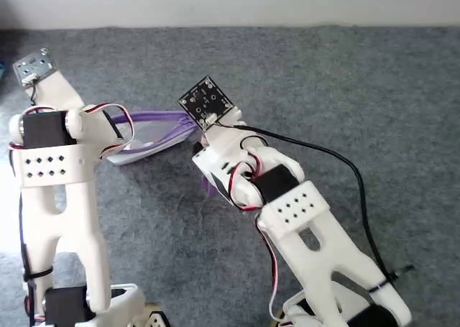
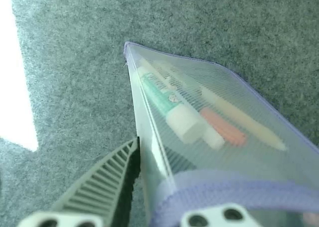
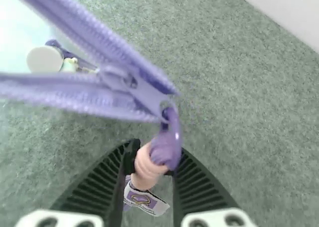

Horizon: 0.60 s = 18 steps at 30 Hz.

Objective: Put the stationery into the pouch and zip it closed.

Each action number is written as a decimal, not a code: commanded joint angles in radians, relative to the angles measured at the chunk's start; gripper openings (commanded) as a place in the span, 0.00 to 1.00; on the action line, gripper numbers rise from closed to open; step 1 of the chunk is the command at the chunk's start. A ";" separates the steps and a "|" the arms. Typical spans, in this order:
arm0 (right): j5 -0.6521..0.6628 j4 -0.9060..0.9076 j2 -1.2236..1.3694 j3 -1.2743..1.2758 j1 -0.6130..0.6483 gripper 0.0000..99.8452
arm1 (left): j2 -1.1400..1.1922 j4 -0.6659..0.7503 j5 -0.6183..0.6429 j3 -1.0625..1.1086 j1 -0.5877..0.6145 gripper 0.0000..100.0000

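The stationery (image 2: 199, 119) is already seen inside the pouch (image 2: 234, 157): a capped tube, a pink piece and a pale pen lie under the clear wall just ahead of the left gripper (image 2: 149, 187). That gripper is clamped on the pouch's purple-taped mouth edge. The packing step is therefore judged done and the zipping step in hand. The right gripper (image 3: 149, 154) is closed to the width of the zip pull (image 3: 167, 137), which is held between its fingers with a pink charm and a small label. The slider (image 3: 127, 82) sits just beyond the fingertips. Past the slider the two zip tapes are seen parted, so the zip is judged mostly open. A steady pull along the zip line is called for next, towards the parted end. The left gripper's hold should be kept firm so that the pouch is not dragged over the grey mat (image 1: 359, 90).
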State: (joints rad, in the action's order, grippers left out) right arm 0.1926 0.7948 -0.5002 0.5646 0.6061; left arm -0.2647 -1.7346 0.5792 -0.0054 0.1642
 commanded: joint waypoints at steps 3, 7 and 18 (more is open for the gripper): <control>0.005 0.151 -0.176 -0.040 0.005 0.01 | 0.005 0.032 0.011 -0.039 -0.014 0.06; 0.005 0.251 -0.295 -0.040 0.007 0.01 | 0.005 0.061 -0.018 -0.041 -0.078 0.22; -0.204 0.547 -0.476 -0.034 0.027 0.01 | 0.006 0.370 -0.084 -0.035 -0.494 0.32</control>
State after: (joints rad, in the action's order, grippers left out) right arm 0.0606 1.2935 -0.9314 0.5646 0.6291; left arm -0.2478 -1.4385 0.5117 -0.0038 -0.2148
